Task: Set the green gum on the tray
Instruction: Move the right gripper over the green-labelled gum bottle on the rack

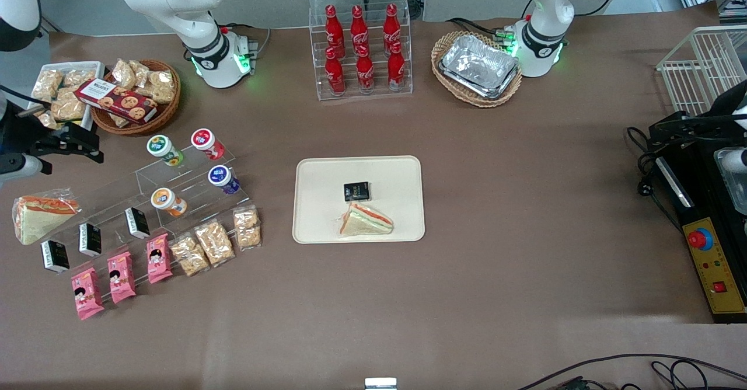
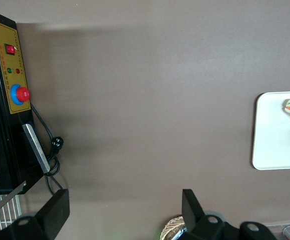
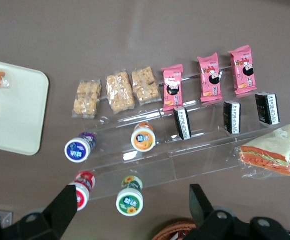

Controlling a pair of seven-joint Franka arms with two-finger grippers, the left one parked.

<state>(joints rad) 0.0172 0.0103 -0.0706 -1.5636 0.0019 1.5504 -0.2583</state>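
Brown desk [image 1: 525, 215]: cream tray [image 1: 315, 226] centre; clear stepped stand [image 1: 192, 174] at 9 o'clock; cola rack [image 1: 360, 89], two baskets at 12; tool [image 1: 76, 145] hovers, apparently open.
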